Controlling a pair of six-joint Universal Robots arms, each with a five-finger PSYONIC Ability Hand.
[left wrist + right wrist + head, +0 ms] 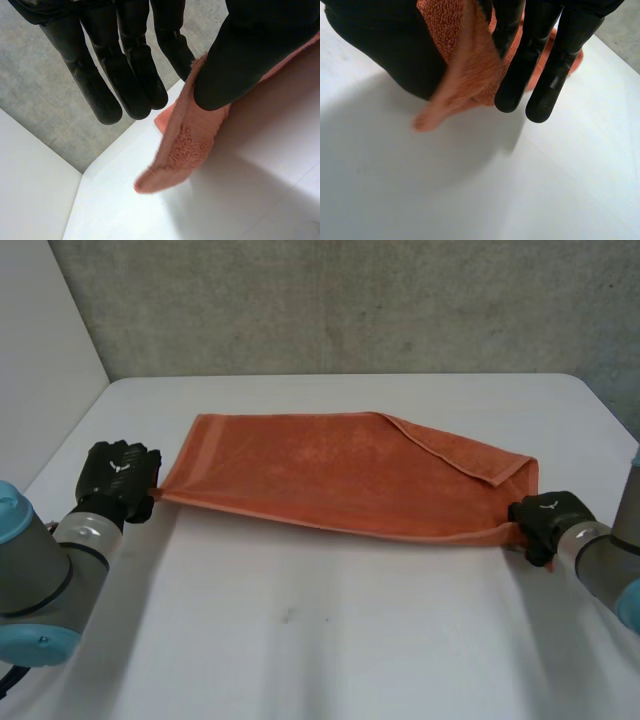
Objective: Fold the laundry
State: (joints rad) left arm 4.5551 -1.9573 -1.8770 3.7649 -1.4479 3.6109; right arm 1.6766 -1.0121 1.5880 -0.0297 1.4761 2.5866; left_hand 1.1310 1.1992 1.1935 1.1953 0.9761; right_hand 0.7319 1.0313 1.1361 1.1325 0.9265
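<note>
An orange towel [340, 470], spread out with its far right corner folded over, is stretched across the white table [320, 640] between my two hands. My left hand [120, 475] is at its left near corner and my right hand [545, 520] at its right near corner. By the left wrist view, the left hand [240, 60] pinches the towel's corner [185, 145] between the thumb and a straight finger. In the right wrist view, the right hand [530, 65] holds the other corner [465, 75] between thumb and fingers, a tip of cloth hanging just above the table.
A grey concrete wall [350, 300] runs behind the table's far edge. A white panel [40, 360] stands at the left. Bare tabletop lies in front of the towel.
</note>
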